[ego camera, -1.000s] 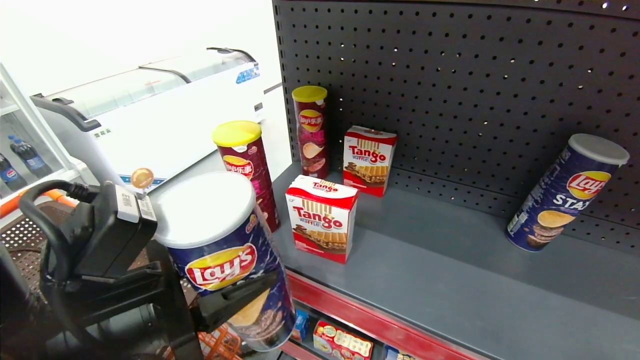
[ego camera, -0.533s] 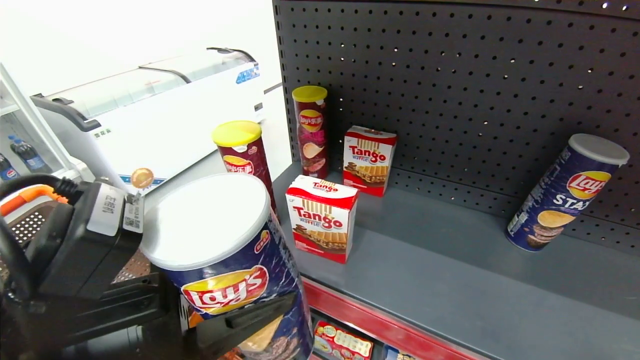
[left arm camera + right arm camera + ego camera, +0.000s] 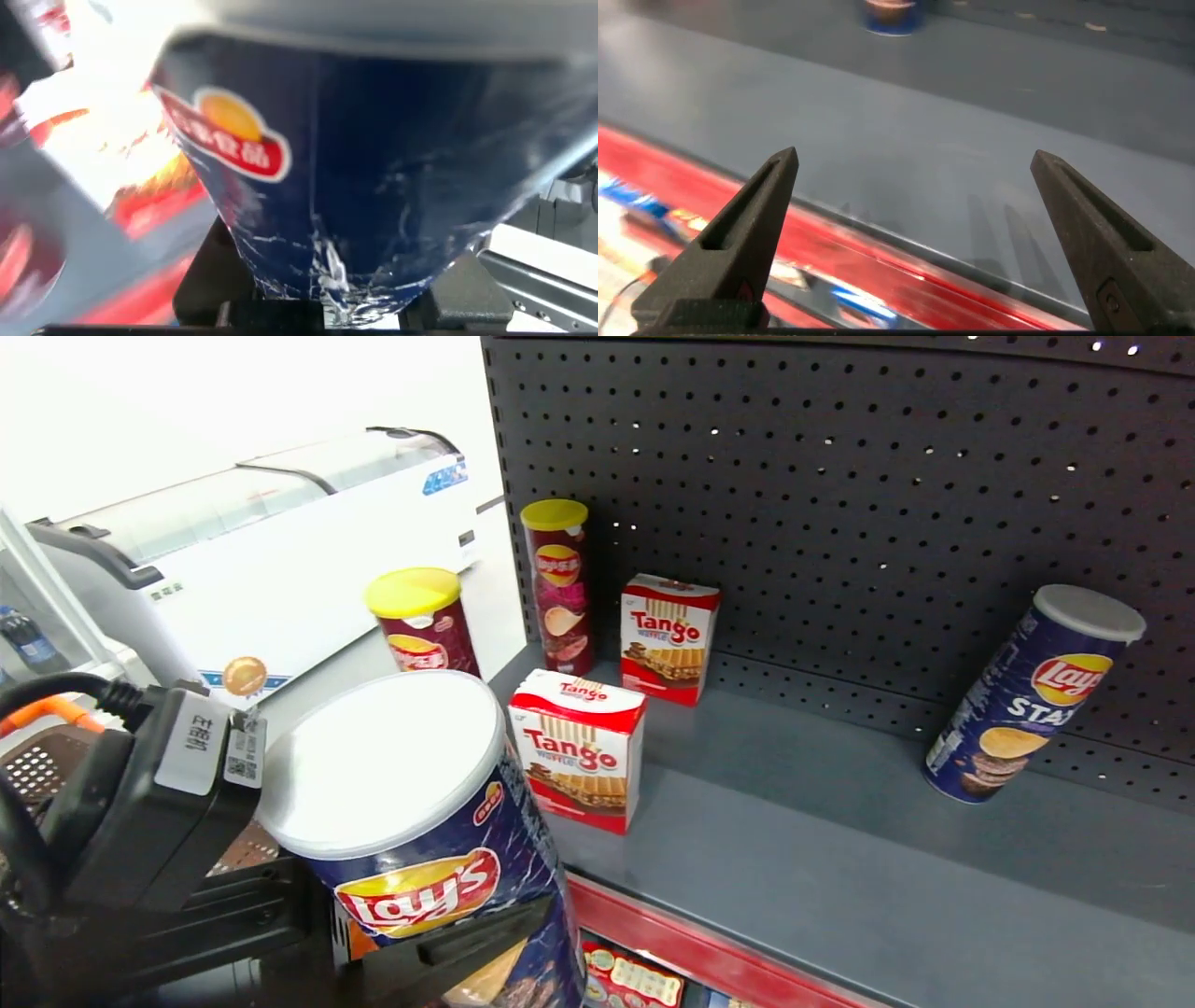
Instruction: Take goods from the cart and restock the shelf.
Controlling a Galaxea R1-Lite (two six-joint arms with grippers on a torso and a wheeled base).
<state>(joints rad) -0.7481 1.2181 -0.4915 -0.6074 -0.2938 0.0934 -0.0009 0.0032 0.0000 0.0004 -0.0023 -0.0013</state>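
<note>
1. Two blue chip cans show from the head view. The held blue can (image 3: 420,840), white lid up and roughly upright, sits low at the left in the left gripper (image 3: 392,943). Its black fingers (image 3: 471,933) are pinched against the can's sides. The can is out in front of the shelf (image 3: 794,859), near its left front corner and beside the red edge strip (image 3: 709,952).
2. On the grey shelf, the other blue can (image 3: 1022,695) stands upright near the pegboard (image 3: 840,476) at the right, well apart from the rest. Toward the left stand two wafer boxes, the front box (image 3: 579,747) near the edge and the back box (image 3: 667,637) by the pegboard. The tall red can (image 3: 558,583) with a yellow lid stands just beside the back box. The near red can (image 3: 422,625) shows behind the held can's lid.
3. A white chest freezer (image 3: 280,551) stands off to the left, and a perforated brown basket (image 3: 33,770) shows at the left edge.
4. From the left wrist, the held blue can (image 3: 374,187) looms close and its middle is wedged between the dark gripper parts.
5. From the right wrist, the right gripper (image 3: 915,159) is spread wide with nothing between its fingers. It hangs over the shelf's grey deck close to the red strip. A blurred blue can stands far back.
</note>
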